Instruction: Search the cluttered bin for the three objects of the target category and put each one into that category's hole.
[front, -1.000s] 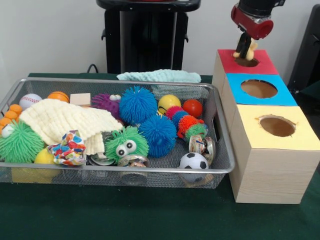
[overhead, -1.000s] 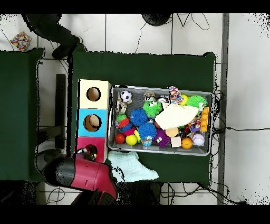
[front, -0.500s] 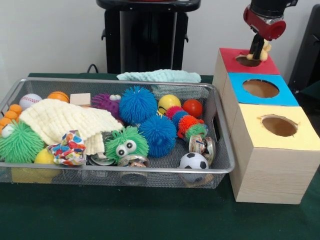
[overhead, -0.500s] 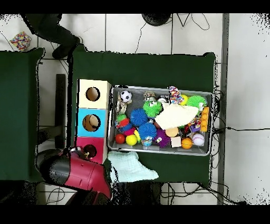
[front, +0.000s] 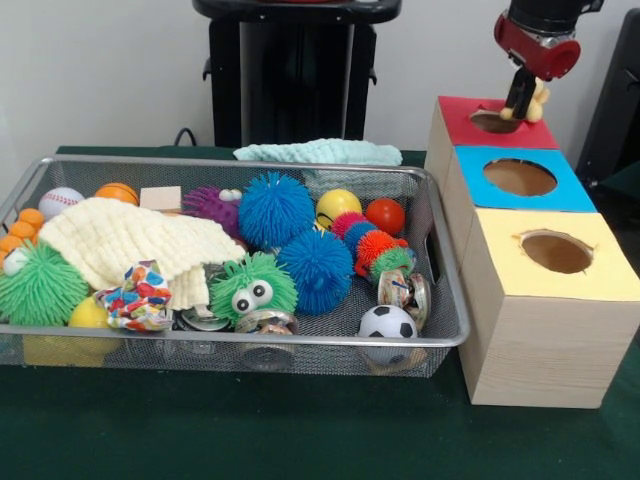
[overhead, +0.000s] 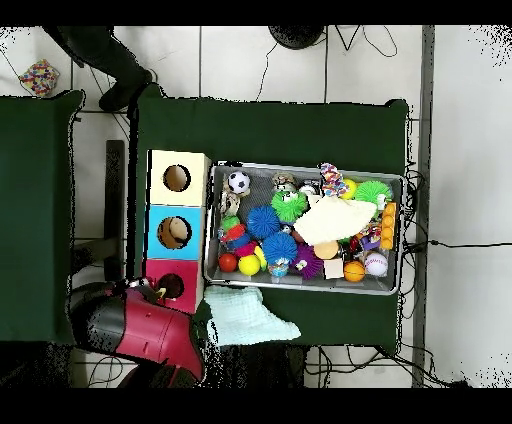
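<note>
1. Fingers of the red and black arm are closed on a small pale yellow toy, which hangs at their tips.
2. Fingers and toy hover over the back right edge of the round hole in the red-topped wooden box; the toy is just above that red top, not inside the hole, in the front view.
3. From overhead, the arm's red housing lies at the corner of the red-topped box, and the toy shows only as a small pale speck near the hole.
4. Next in the row stand the blue-topped wooden box and the yellow-topped wooden box, each with a round hole, all three touching side by side.
5. Just beside the boxes sits the silver wire-mesh bin, crowded with toys.
6. Inside it are two blue spiky balls, a green fuzzy ball with googly eyes, a small soccer ball, a red smooth ball and a cream knitted cloth draped over the left part.
7. A pale mint folded cloth lies behind the bin on the dark green worktop.
</note>
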